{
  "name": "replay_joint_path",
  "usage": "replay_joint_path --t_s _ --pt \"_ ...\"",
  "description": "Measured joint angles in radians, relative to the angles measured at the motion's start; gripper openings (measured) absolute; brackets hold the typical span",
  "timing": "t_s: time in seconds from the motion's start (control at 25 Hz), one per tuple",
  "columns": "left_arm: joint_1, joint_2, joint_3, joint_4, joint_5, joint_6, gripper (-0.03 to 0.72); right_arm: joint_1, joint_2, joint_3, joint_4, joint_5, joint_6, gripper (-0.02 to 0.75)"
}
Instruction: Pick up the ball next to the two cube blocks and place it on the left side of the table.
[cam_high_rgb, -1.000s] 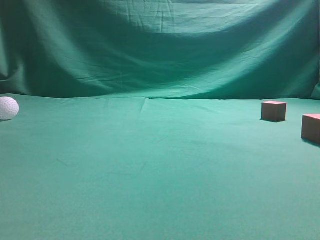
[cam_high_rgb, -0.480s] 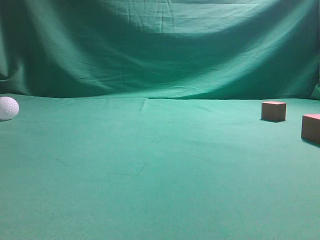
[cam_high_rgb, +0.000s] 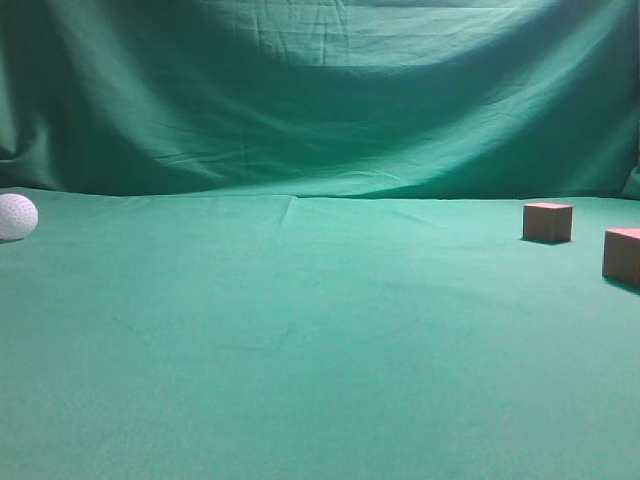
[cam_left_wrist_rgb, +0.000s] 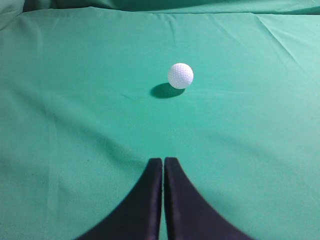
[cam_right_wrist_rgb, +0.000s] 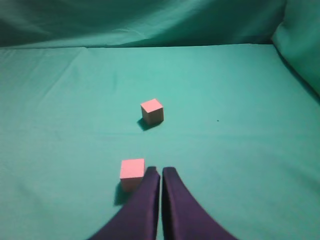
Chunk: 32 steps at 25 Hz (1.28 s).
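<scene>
**Desk:** Where was the ball when you looked?

**Me:** In the exterior view the ball (cam_high_rgb: 17, 216) sat at the far left edge of the frame, resting on the table (cam_high_rgb: 300, 340). The two cube blocks (cam_high_rgb: 548, 222) were at the far right, well apart from it, the nearer one cut by the frame edge. Neither arm appeared in that view.

**Desk:** And the left gripper?

**Me:** From the left wrist view I saw the left gripper (cam_left_wrist_rgb: 163, 161) at the bottom centre, its two dark fingers pressed together with only a hairline between them, holding nothing. The ball lay above it in the frame, slightly right of centre, clear of the fingers, with its shadow to its lower left.

**Desk:** The right one?

**Me:** The right gripper (cam_right_wrist_rgb: 161, 171) was likewise closed and empty. One cube sat just left of its fingertips, close enough that I could not tell whether they touched. The other lay higher in the frame, near the middle.
</scene>
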Motion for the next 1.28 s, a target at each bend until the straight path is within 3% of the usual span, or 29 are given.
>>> replay_joint_path --t_s 0.36,1.28 --pt "0.000 0.000 0.000 0.000 0.000 0.000 0.000 -0.148 -0.155 0.193 0.000 -0.042 0.004 0.000" --pt "0.000 0.000 0.000 0.000 0.000 0.000 0.000 -0.149 -0.155 0.195 0.000 -0.038 -0.044 0.000"
